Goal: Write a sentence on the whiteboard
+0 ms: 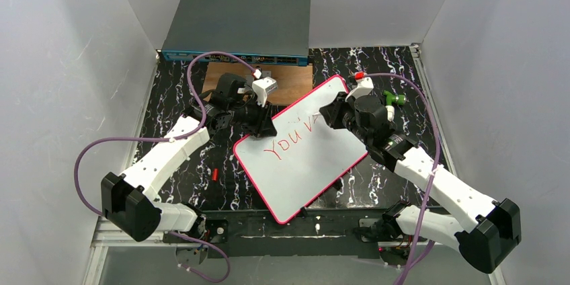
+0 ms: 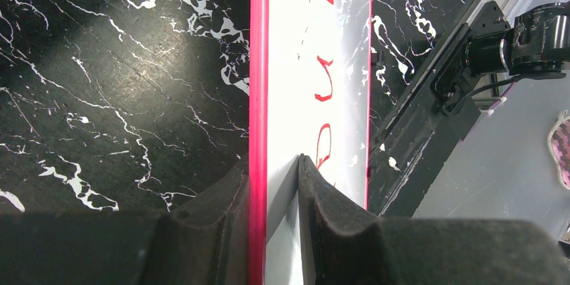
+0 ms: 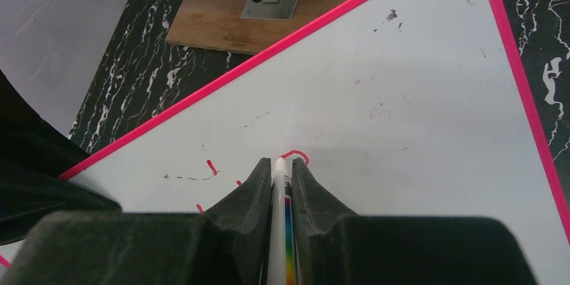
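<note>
Black marbled table (image 1: pixel 171 97) is filling the whole enclosure, with a grey network switch (image 1: pixel 235 26) sitting at 12 o'clock and a wooden board (image 1: pixel 299 83) just in front of it. The whiteboard (image 1: pixel 302 177) is lying dead centre, skewed so its long edges are running from 8 toward 2 o'clock.

The left gripper (image 2: pixel 272 167) is pinching the board's pink rim at about 10 o'clock, rim between its two pads. The right gripper (image 3: pixel 281 164) is squeezing a white marker (image 3: pixel 279 187), and the tip looks to be touching the board at a red curl near the 2 o'clock end.

Progress-wise I'm reading "YOU" (image 1: pixel 282 147) in red plus the start of another word, so I'd call it early days, with most of the sentence waiting.

Room: the half toward 5 o'clock is sitting blank, but this line is heading for the rim at 2 o'clock, so it's probably needing a new row soon. A small red cap-looking thing (image 1: pixel 214 174) is lying off the board at 8 o'clock.
</note>
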Controlling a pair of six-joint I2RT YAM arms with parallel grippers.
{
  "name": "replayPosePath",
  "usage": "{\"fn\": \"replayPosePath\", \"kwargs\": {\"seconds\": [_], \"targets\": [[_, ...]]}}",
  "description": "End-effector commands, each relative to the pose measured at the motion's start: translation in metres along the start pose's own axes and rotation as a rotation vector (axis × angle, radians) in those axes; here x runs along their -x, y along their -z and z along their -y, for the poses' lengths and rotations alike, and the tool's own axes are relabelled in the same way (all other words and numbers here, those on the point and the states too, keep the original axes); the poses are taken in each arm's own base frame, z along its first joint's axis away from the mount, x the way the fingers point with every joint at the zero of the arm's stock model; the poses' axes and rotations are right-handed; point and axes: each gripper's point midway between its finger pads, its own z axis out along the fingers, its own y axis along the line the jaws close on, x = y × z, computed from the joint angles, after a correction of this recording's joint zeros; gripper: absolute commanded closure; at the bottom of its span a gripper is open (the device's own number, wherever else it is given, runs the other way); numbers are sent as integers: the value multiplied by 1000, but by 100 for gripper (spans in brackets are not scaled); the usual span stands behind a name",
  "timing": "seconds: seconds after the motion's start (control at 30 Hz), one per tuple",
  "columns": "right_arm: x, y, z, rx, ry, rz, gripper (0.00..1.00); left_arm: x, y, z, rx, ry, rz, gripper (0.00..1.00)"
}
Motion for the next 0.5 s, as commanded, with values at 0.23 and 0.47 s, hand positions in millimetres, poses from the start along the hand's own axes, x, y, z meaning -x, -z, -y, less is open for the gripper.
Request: {"fn": "replayPosePath", "kwargs": {"seconds": [0.23,0.47], "targets": [[-15,14,4,21,-36,-15,99,-16,1,-34,159,-111,-84,100],[-25,17,18,-26,-29,-21,99,-15,1,-33,156,-109,-83,100]]}}
